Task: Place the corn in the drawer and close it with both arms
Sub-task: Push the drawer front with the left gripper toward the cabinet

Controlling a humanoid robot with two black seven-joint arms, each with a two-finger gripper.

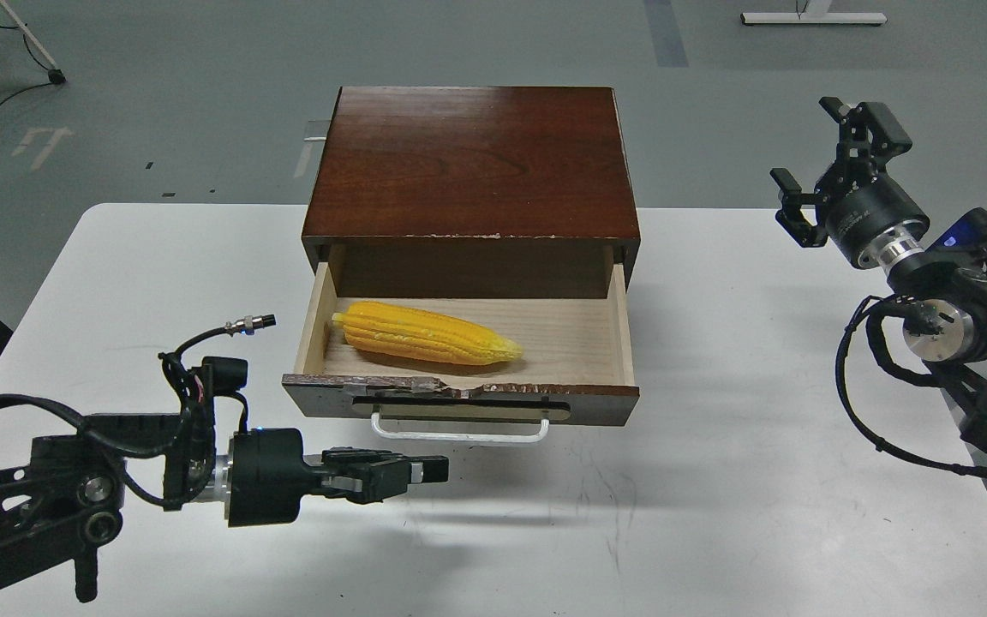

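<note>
The yellow-orange corn (427,334) lies inside the open drawer (583,347), on its pale wood floor, left of centre. The drawer's dark front with the white handle (459,433) is pulled out toward me. My left gripper (435,470) is shut and empty, pointing right, just in front of and below the handle's left half. My right gripper (832,158) is open and empty, raised above the table's right side, well clear of the cabinet.
The dark wooden cabinet (472,163) stands at the back middle of the white table (716,480). Cables hang from both arms. The grey floor beyond holds stand legs and a cable at the far left.
</note>
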